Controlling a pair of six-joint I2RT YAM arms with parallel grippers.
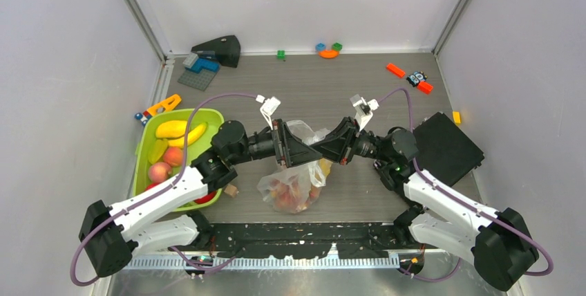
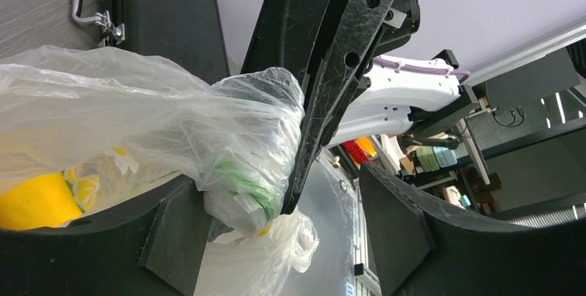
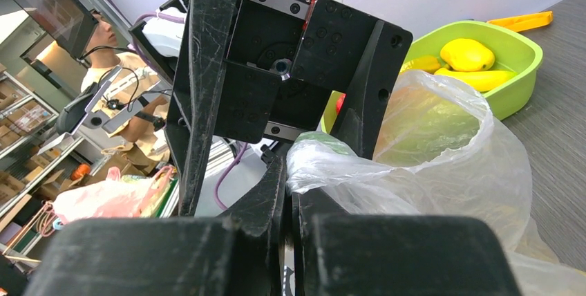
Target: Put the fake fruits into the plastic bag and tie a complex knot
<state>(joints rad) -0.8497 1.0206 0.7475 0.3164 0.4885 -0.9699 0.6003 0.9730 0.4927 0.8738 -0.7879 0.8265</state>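
The plastic bag [image 1: 294, 185] stands at the table's middle near edge with reddish fake fruits [image 1: 289, 193] inside; a yellow one [image 2: 34, 202] shows through it in the left wrist view. Its top is gathered into a twisted bunch [image 2: 242, 164]; I cannot tell whether it is knotted. My right gripper [image 1: 326, 145] is shut on that bunch [image 3: 332, 161]. My left gripper [image 1: 312, 151] is wide open around the bunch, which touches one finger [image 2: 176, 230]. A mango [image 1: 171, 128], banana [image 1: 193, 135] and peach [image 1: 160, 170] lie in the lime-green tray [image 1: 142, 161].
A black case [image 1: 446, 147] lies right of the right arm. Small toy bricks [image 1: 328, 50], an orange piece [image 1: 395, 70], a black wedge [image 1: 220, 50] and a grey-blue plate [image 1: 199, 71] sit along the back. An orange toy [image 1: 162, 106] lies behind the tray.
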